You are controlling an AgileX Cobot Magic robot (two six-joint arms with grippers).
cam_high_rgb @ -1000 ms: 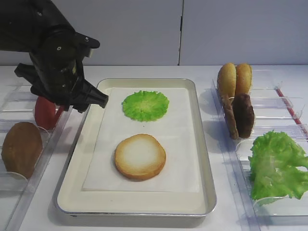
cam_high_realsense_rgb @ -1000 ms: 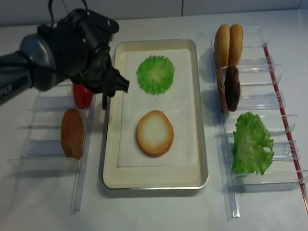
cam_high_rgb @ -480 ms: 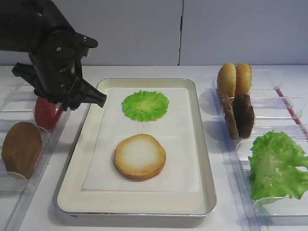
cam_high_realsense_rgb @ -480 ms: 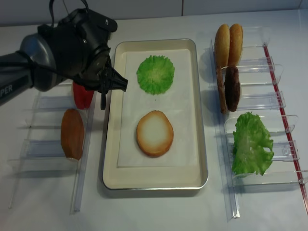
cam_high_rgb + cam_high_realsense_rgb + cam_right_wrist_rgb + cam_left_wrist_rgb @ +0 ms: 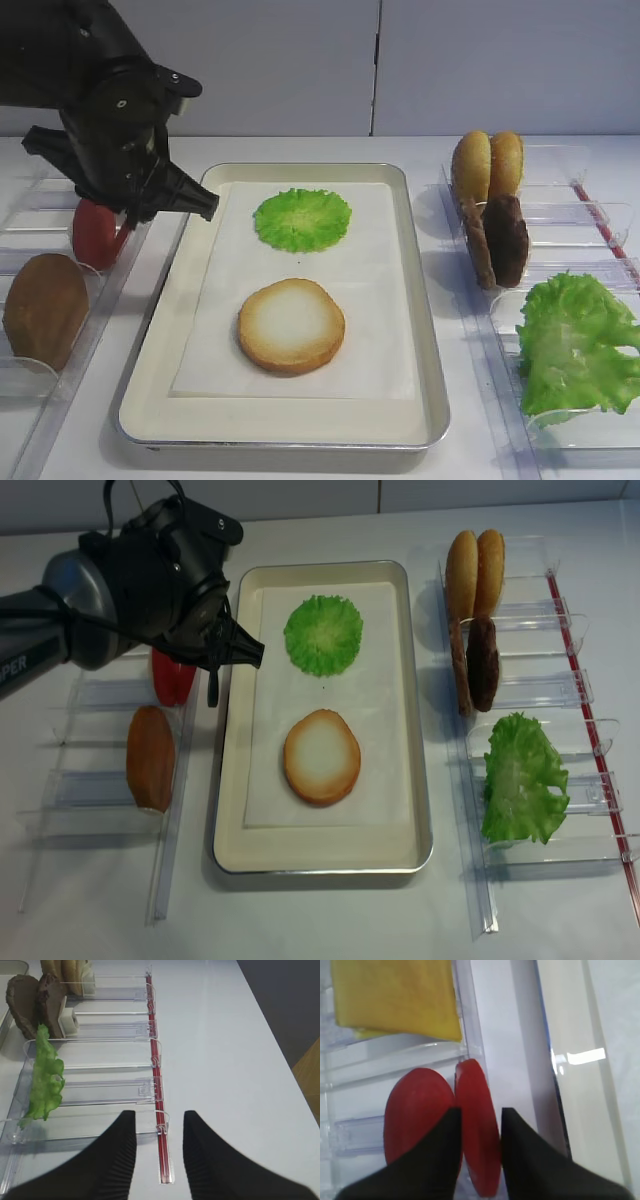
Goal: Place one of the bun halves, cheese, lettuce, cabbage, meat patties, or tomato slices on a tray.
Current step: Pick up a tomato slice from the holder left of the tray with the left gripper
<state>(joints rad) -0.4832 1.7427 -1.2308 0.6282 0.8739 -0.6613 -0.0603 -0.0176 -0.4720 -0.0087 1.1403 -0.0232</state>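
Observation:
Two red tomato slices stand on edge in a clear holder left of the tray (image 5: 300,169). My left gripper (image 5: 481,1110) reaches down over them, its jaws closed against the right-hand slice (image 5: 476,1095), one finger wedged between it and the other slice (image 5: 415,1110). From outside, the black arm (image 5: 120,130) hides part of the tomato (image 5: 92,237). On the tray's paper lie a bun half (image 5: 291,325), cut face up, and a round green leaf (image 5: 302,218). My right gripper (image 5: 159,1121) hangs open and empty over the right holder's red strip (image 5: 156,1060).
Yellow cheese (image 5: 395,997) lies in the slot beyond the tomatoes. A brown rounded piece (image 5: 45,308) stands in the near left holder. Right holders carry bun halves (image 5: 488,165), meat patties (image 5: 505,240) and lettuce (image 5: 575,340). A clear holder wall (image 5: 470,1035) runs between tomatoes and tray.
The left jaws have drawn together onto the right-hand tomato slice, and the left arm has shifted slightly leftward. The right gripper has not moved.

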